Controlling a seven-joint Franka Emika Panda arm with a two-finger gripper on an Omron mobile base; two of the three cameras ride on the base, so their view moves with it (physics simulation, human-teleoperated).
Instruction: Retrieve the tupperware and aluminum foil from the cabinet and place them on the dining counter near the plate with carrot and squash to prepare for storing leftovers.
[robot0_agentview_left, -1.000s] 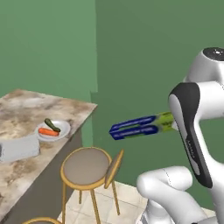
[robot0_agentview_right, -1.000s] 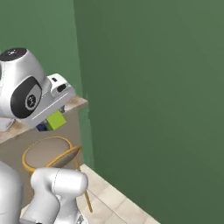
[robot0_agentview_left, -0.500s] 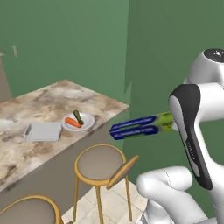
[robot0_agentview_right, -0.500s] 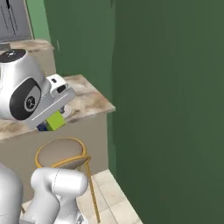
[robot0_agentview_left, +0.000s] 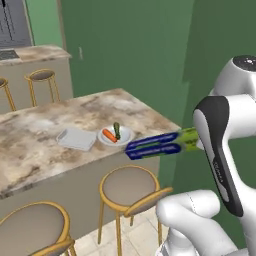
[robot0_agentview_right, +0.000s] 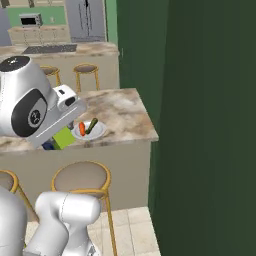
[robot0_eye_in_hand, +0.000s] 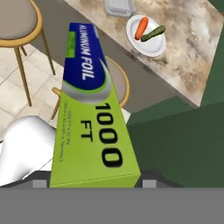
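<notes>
My gripper (robot0_eye_in_hand: 93, 182) is shut on the aluminum foil (robot0_eye_in_hand: 89, 113), a long blue and green box that sticks out ahead of the hand. The foil (robot0_agentview_left: 154, 144) hangs in the air above a stool, just off the dining counter's (robot0_agentview_left: 30, 152) front edge; its green end (robot0_agentview_right: 63, 137) peeks out under my arm. The plate (robot0_agentview_left: 116, 136) with an orange carrot (robot0_eye_in_hand: 141, 27) and a green squash (robot0_eye_in_hand: 153, 33) rests on the counter near its corner. The tupperware (robot0_agentview_left: 76, 139), a flat clear lidded box, lies right beside the plate (robot0_eye_in_hand: 146, 36).
Round stools with yellow frames (robot0_agentview_left: 131, 183) (robot0_agentview_left: 31, 231) stand along the counter's front. A dark green wall (robot0_agentview_right: 210, 125) rises close on the right, past the counter's end. Further back a second counter (robot0_agentview_left: 35, 53) has its own stools.
The base has driven, so the whole scene has shifted: the dining counter, plate and tupperware now sit more central. The foil stays held in the same place relative to the arm.
</notes>
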